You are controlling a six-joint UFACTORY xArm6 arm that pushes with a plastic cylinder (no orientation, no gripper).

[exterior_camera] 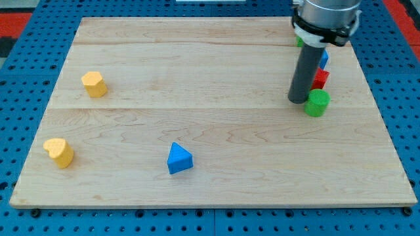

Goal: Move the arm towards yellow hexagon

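Plainly, the approach is only at its start: my tip (298, 99) rests on the wooden board (216, 131) at the view's right, touching or just beside the green round block (317, 103), while the yellow hexagon (94, 84) sits far off at the view's left, in the upper half of the board. There are no fingers to speak of, since the arm ends in a bare rod, so nothing is apart, together or clamped on anything.

The next move, as I judge it, calls for a long slide toward the view's left, and slightly toward its top, across bare wood. No block lies on that line (the blue triangular block (179, 158) lies well below it, toward the view's bottom), so the path looks free. The one care is at the start: the tip should draw away from the cluster at the right without dragging the green block along.

Counting what shows:
- Yellow: two, the hexagon and a heart-shaped block (59, 152) near the lower left corner.
- Blue: two, the triangular one and a piece (325, 59) mostly hidden behind the rod, shape unclear.
- Red: one block (320, 78), partly hidden, shape unclear.
- Green: the round one, plus a sliver (298, 41) behind the arm that may be a second.
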